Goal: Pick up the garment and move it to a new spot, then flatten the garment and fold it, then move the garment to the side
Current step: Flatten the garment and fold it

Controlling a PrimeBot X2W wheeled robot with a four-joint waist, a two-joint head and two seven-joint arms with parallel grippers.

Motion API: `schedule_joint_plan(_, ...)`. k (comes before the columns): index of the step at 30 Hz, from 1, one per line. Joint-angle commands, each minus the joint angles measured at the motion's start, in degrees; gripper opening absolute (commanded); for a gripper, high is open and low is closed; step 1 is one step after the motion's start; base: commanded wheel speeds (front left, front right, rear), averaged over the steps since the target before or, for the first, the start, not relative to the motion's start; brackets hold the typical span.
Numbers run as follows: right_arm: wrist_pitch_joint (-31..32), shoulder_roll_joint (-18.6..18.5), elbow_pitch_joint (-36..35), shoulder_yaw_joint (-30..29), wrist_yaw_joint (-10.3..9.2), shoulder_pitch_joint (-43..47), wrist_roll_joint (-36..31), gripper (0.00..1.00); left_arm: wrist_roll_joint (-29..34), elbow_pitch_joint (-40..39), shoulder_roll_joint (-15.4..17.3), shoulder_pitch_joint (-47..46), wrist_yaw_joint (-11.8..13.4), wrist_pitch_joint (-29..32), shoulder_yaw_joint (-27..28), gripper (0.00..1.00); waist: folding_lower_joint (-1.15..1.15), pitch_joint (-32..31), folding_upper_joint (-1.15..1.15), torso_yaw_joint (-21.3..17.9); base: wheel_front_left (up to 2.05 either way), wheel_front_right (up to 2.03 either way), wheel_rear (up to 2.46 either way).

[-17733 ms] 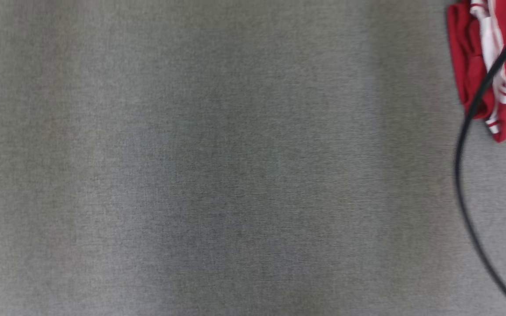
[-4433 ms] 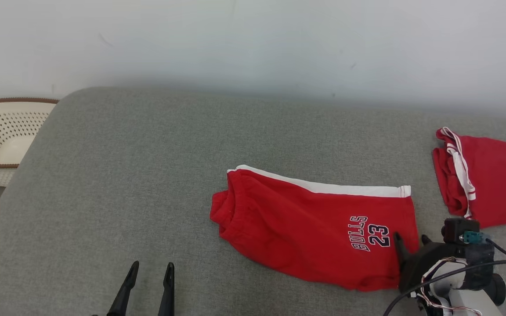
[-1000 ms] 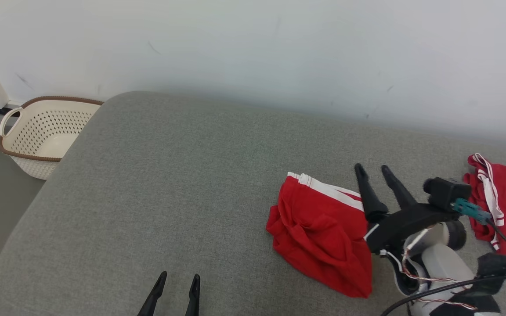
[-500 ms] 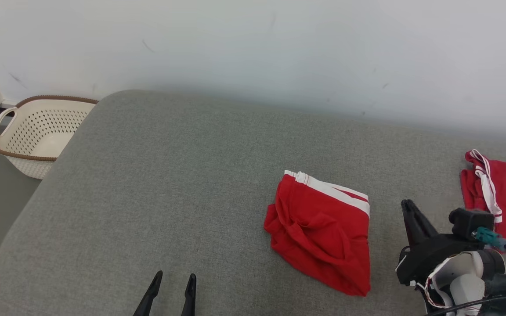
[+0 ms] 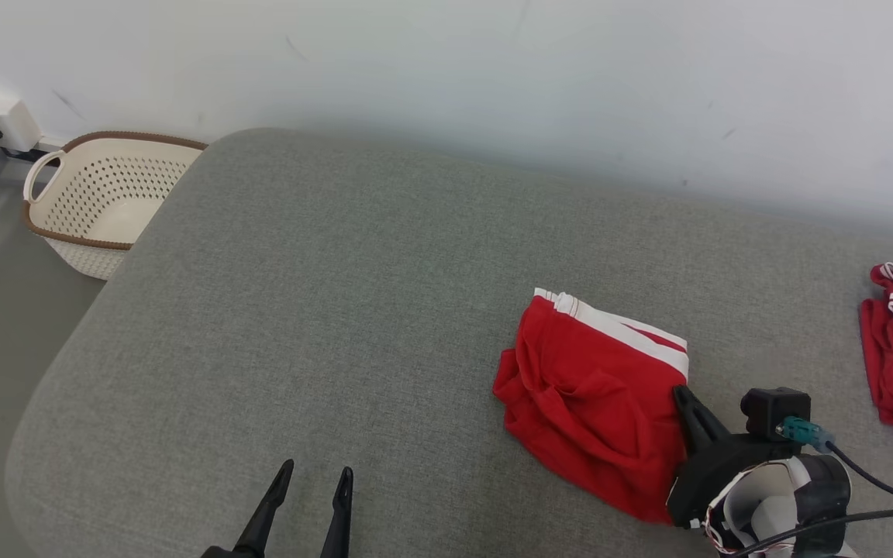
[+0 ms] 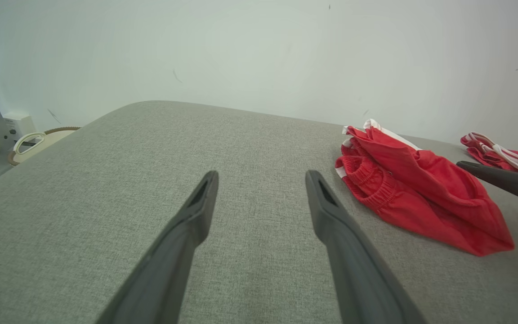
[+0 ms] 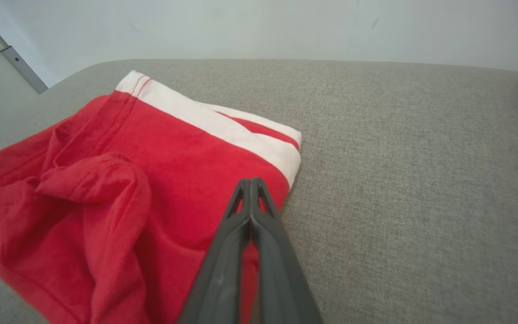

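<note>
Right wrist view gives us right gripper (image 7: 251, 181) closed over red shorts (image 7: 106, 189); head view adds left gripper (image 5: 313, 474) spread, basket (image 5: 136, 137) 10 o'clock.

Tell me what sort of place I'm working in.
Probably a home-style laundry-folding corner: a grey padded surface, bed or couch, against a white wall, a laundry basket on the floor beside it, red shorts lying on top.

I seem to be in a bedroom: grey cloth-covered bed (image 5: 322, 310) against a white wall (image 5: 493, 62), laundry basket (image 5: 113, 180) on the floor (image 5: 5, 310).
</note>
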Motion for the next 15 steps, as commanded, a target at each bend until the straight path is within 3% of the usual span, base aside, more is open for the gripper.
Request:
schedule_joint_plan(1, -0.9, 0.5, 1.2, 0.9, -0.01, -0.7, 0.6, 0.00, 0.0, 0.2, 0.2, -0.1, 0.0, -0.2, 0.0, 1.00, 0.00, 0.5, 0.00, 0.7, 0.00, 0.00, 0.00)
schedule_joint_plan(15, -3.7, 6.6, 7.7, 9.1, -0.01, -3.9, 4.6, 0.00, -0.2, 0.9, 0.0, -0.8, -0.1, -0.2, -0.5, 1.00, 0.00, 0.5, 0.00, 2.7, 0.00, 0.00, 0.00)
